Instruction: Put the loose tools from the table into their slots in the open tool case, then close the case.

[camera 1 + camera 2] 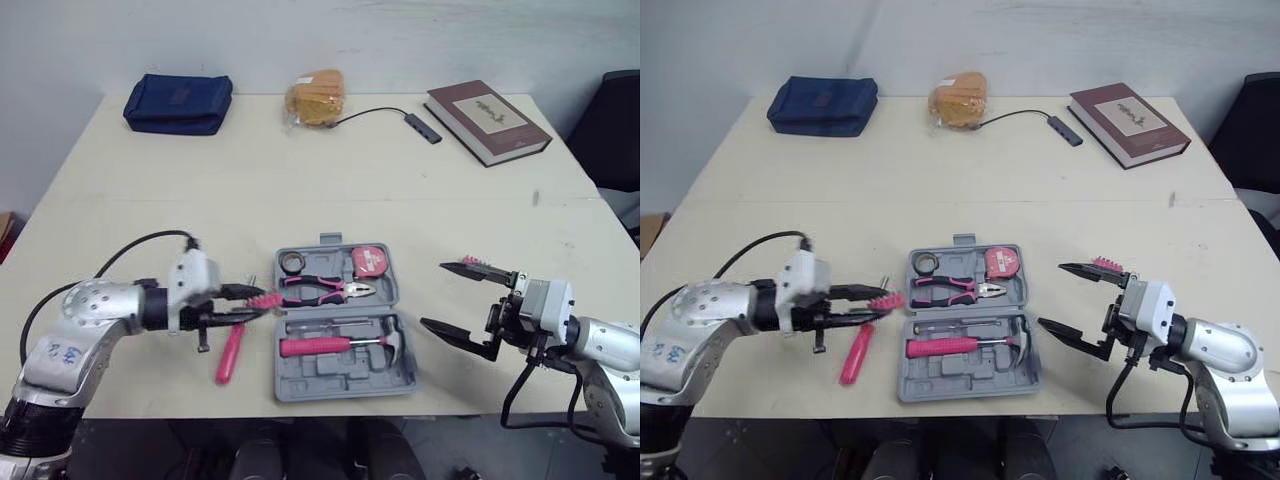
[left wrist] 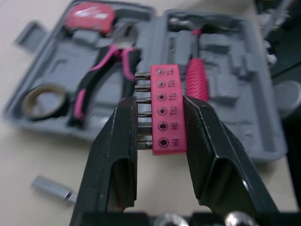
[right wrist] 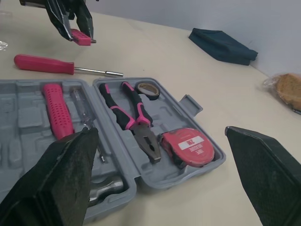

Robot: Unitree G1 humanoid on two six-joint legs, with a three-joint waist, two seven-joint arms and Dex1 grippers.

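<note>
Now, left gripper [image 1: 252, 302] clamped on pink bit holder [image 2: 168, 113], likely airborne, right gripper [image 1: 434, 295] wide apart.

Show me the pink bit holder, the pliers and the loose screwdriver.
bit holder [image 2: 167, 110]: left wrist view, pink face.
pliers [image 1: 310, 290]: left eye view, handles.
screwdriver [image 3: 43, 64]: right wrist view, pink handle.

Along the far edge of the table [image 1: 300, 190] we see a navy pouch [image 1: 178, 103] toward the left corner, bagged bread [image 1: 315, 97] mid-edge, a cabled hub [image 1: 423, 127], and a maroon book [image 1: 487, 121] toward the right corner.
</note>
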